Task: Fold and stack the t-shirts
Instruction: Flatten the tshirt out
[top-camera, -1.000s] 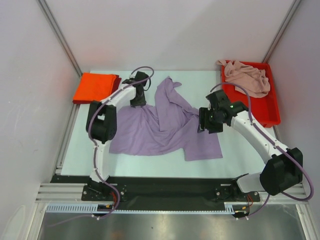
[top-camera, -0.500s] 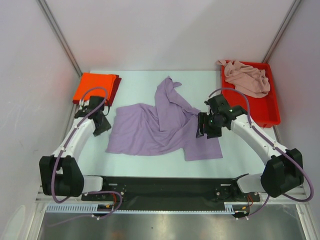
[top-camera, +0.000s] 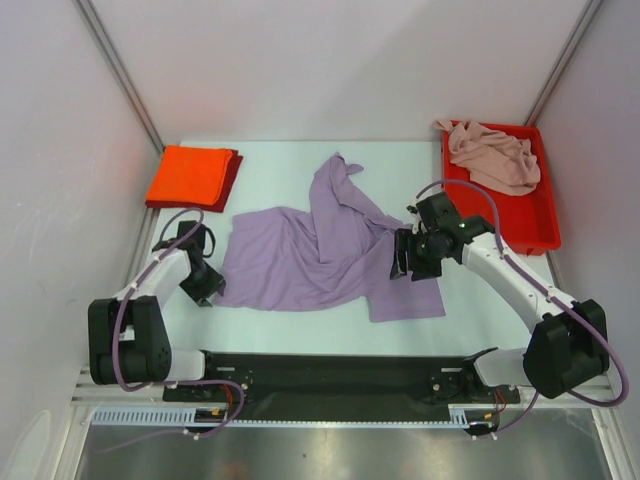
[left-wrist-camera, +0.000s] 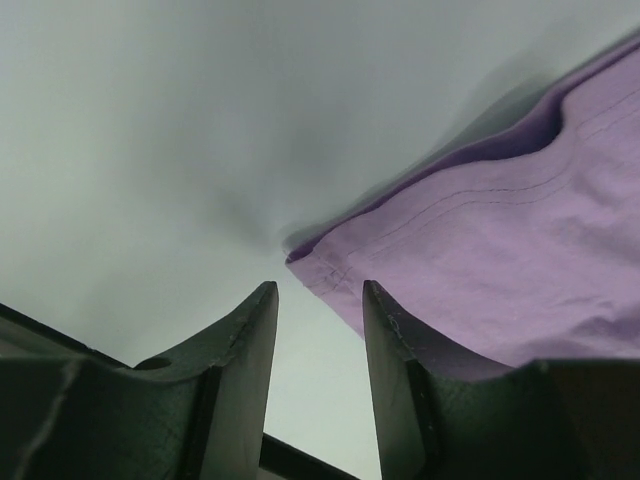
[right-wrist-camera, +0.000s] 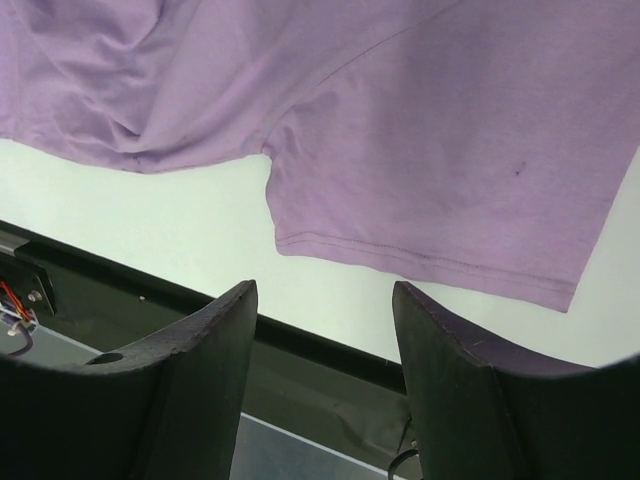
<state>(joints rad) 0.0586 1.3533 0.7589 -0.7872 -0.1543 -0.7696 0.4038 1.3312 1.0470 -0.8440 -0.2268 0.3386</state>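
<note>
Corner of the purple shirt (left-wrist-camera: 480, 260) lies just ahead and right of the left pincer (left-wrist-camera: 318, 295), narrowly parted, empty

We count four t-shirts: one lavender-purple t-shirt (top-camera: 320, 250), one orange-red t-shirt (top-camera: 188, 175), one dark red t-shirt (top-camera: 235, 168) of which we see only an edge strip, and one pale pink t-shirt (top-camera: 495, 155). We record one red tray (top-camera: 535, 225) and one counter (top-camera: 280, 160). We list two arms, the left arm (top-camera: 150, 285) and the right arm (top-camera: 510, 275), carrying two end effectors, the left end effector (left-wrist-camera: 318, 292) and the right end effector (right-wrist-camera: 325, 290), each with two fingers, four fingers in all.
</note>
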